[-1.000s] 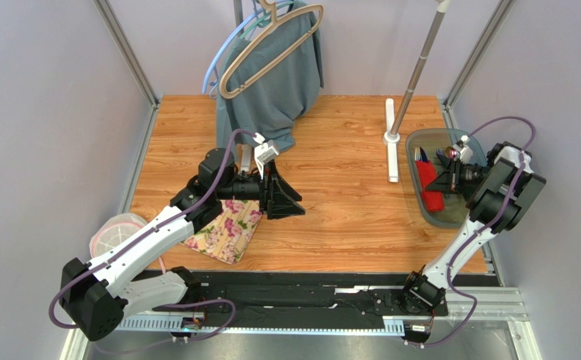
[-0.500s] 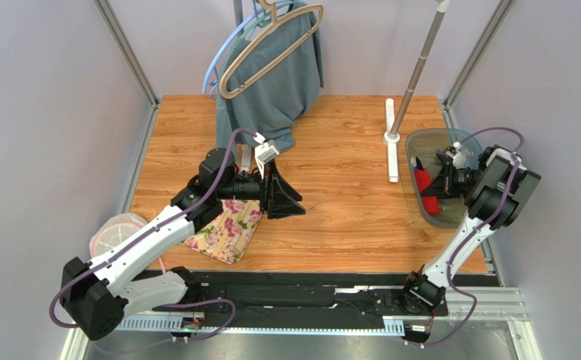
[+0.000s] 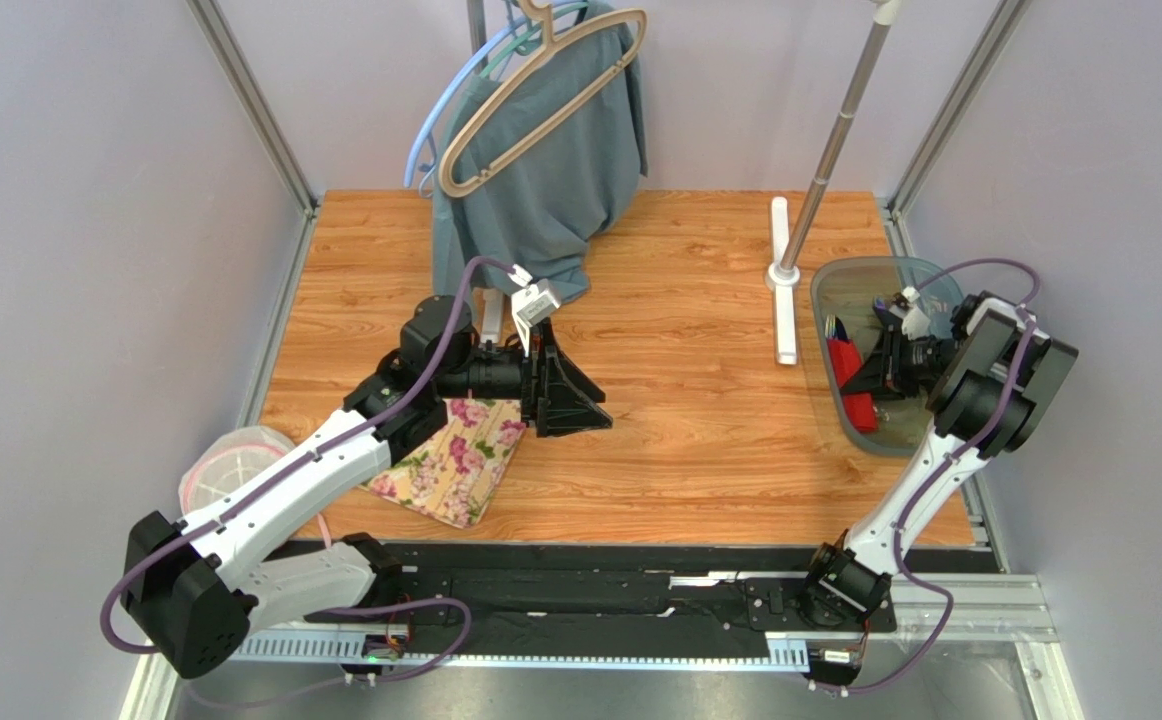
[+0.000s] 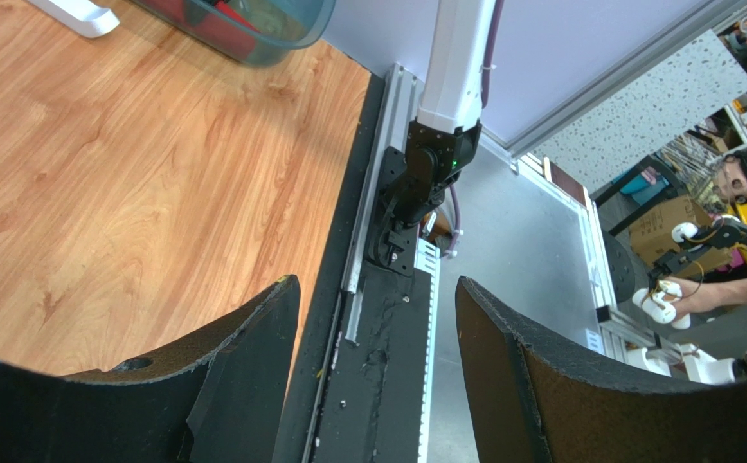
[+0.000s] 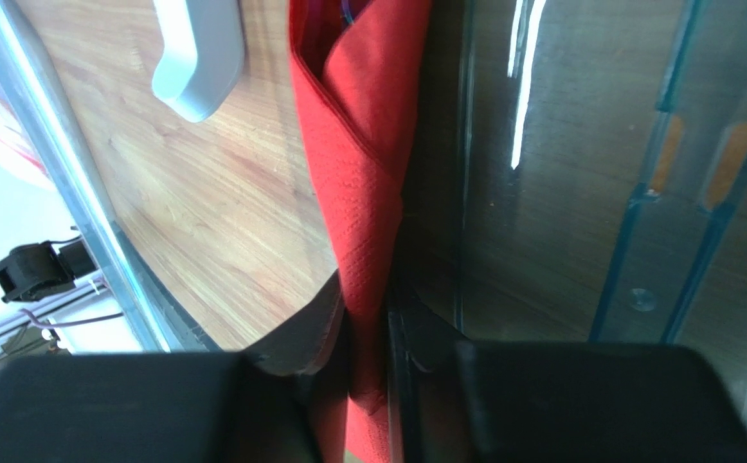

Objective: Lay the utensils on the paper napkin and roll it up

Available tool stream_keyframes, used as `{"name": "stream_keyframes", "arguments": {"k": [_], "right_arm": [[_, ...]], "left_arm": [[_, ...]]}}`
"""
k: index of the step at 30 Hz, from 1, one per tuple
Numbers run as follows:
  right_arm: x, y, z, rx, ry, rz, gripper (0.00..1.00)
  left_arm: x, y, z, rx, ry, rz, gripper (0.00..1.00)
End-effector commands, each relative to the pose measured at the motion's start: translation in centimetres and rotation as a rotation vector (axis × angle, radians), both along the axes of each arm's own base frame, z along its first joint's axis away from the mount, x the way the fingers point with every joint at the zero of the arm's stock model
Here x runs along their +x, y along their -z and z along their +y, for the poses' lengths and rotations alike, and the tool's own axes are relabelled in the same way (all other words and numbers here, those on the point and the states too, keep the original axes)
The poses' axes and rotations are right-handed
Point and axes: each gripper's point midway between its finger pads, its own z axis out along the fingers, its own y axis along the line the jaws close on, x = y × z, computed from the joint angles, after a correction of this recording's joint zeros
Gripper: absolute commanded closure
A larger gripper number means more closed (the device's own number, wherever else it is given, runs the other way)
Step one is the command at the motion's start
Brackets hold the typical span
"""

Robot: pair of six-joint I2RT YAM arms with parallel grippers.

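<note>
While left end effector [image 4: 377,294] is spread apart, paper napkin [image 5: 363,145] is clamped by right end effector [image 5: 368,333] at 3 o'clock.

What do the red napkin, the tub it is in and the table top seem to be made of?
Paper napkin: probably thin matte paper, judging by the fine embossed grain and soft creased folds.
Tub: glossy, tinted see-through plastic. The wood shows through it and light streaks reflect on it.
Table top: smooth wood or wood-look laminate with an even grain. I cannot tell which.
</note>
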Motion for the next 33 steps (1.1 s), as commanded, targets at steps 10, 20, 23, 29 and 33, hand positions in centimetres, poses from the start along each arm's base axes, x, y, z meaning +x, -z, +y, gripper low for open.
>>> {"name": "stream_keyframes", "arguments": {"k": [10, 20, 23, 29, 33], "right_arm": [[0.2, 0.1, -2.4, -0.173, -0.025, -0.01, 0.68], [0.4, -1.1, -3.1, -0.217, -0.036, -0.024, 0.5], [0.5, -1.4, -3.4, -0.232, -0.036, -0.029, 0.48], [0.8, -2.4, -3.7, -0.252, -0.031, -0.047, 0.47], [1.0, -3.5, -3.7, -0.262, -0.024, -0.065, 0.4]], "left_arm": [[0.2, -0.9, -0.3, -0.035, 0.003, -0.025, 0.31], [0.0, -0.6, -0.2, -0.032, 0.008, -0.015, 0.31], [-0.1, -0.5, -0.2, -0.033, 0.01, -0.016, 0.31], [0.0, -0.3, -0.2, -0.028, 0.009, -0.017, 0.31], [0.3, 0.4, -0.1, 0.0, -0.009, -0.008, 0.3]]}}
